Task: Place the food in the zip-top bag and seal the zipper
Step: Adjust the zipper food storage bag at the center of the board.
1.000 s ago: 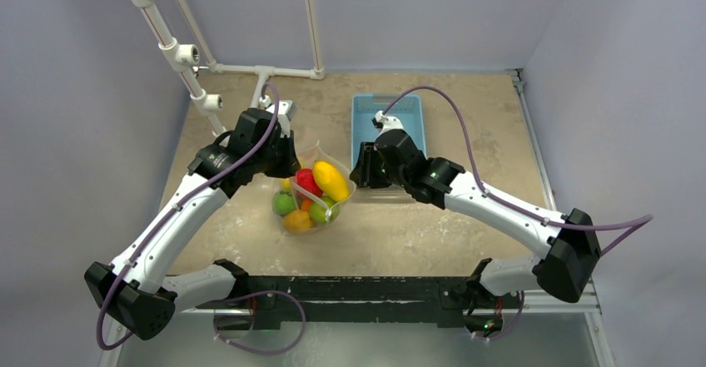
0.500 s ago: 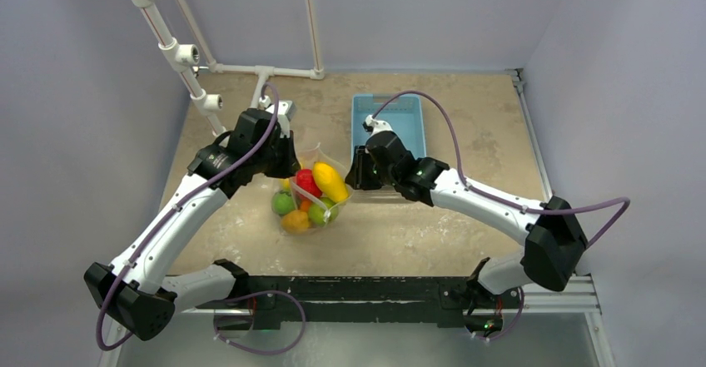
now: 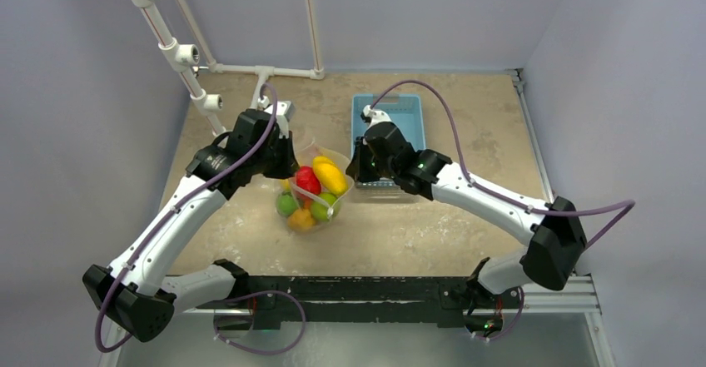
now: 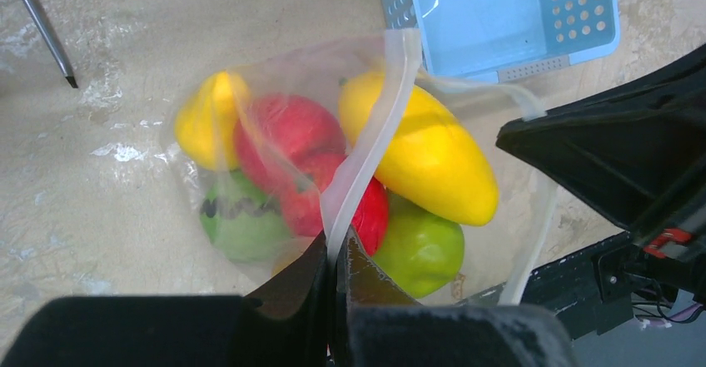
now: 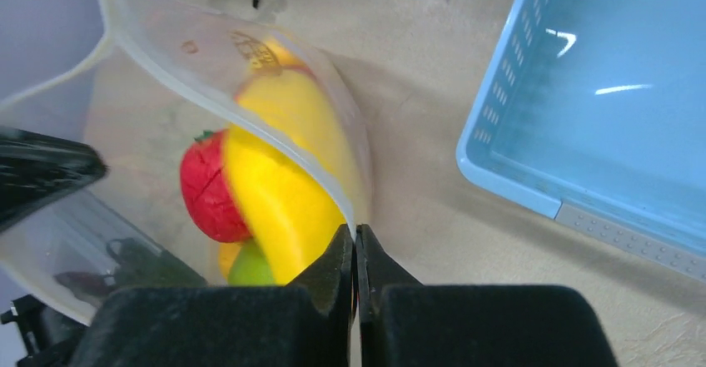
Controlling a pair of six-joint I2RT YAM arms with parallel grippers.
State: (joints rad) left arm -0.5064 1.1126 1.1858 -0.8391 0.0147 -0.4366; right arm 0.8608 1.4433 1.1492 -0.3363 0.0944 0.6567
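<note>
The clear zip-top bag [image 3: 326,161] hangs between my two grippers with its mouth open upward. Inside lie the toy fruits [image 3: 310,192]: a big yellow one [image 4: 425,151], red ones [image 4: 287,130], a plain green one [image 4: 420,250] and a dark-striped green one [image 4: 237,217]. My left gripper [image 4: 335,255] is shut on the whitish zipper strip [image 4: 375,134] at the bag's left side. My right gripper [image 5: 355,235] is shut on the zipper edge [image 5: 250,109] at the bag's right side. In the top view the left gripper [image 3: 287,161] and the right gripper [image 3: 354,167] flank the bag.
The light-blue slotted basket [image 3: 412,109] stands right behind my right gripper, with nothing in it. A white pipe frame [image 3: 179,51] rises at the back left. The tan tabletop [image 3: 466,126] is walled on three sides.
My right gripper has moved left and a little back with its bag edge, narrowing the mouth. The bag and fruits have shifted slightly. My left gripper has held still.
</note>
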